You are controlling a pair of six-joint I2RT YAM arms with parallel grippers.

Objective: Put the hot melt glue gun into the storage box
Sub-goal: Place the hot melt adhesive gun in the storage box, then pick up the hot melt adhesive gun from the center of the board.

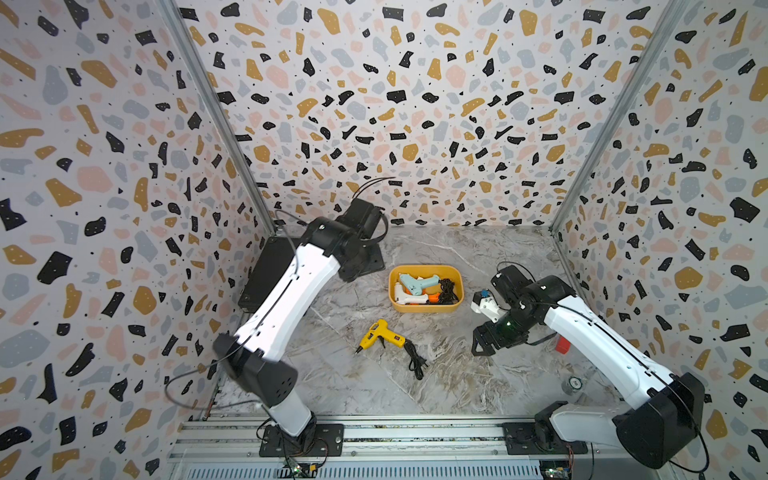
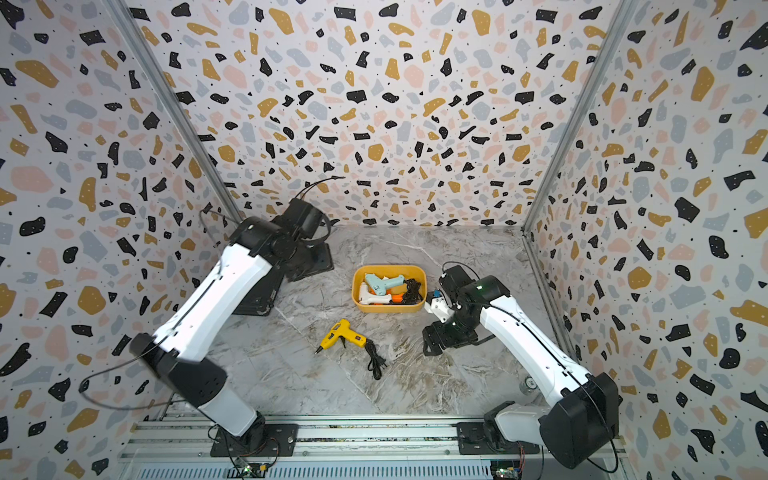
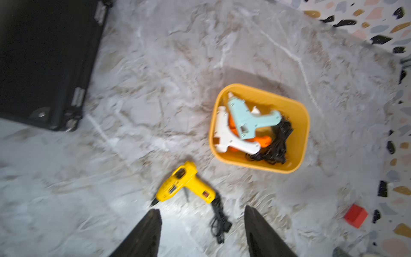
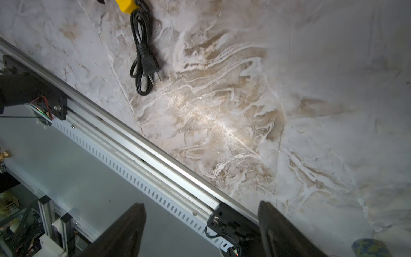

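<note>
A yellow hot melt glue gun [image 1: 380,337] lies on its side on the marble counter [image 1: 457,386]. It rests just outside the storage box [image 1: 426,310], off the long wall that faces the arms' mounting rail. Its nozzle points away from the box, and its bundled black cord [image 1: 415,359] trails from the handle. The box already holds a pale blue gun [image 1: 417,281], a white gun [image 1: 409,297] and an orange one [image 1: 433,297] beneath them. Their cords are piled at one end, so the free room looks to be mostly on top. The left arm [image 1: 286,299] is raised on the side of the box where the black case [image 3: 44,62] lies. Its jaws stand moderately apart and empty, and its wrist view frames both gun and box, apparently lining up the pick. The right arm [image 1: 602,345] sits low off the box's opposite end, jaws wide and empty, seemingly kept clear.
</note>
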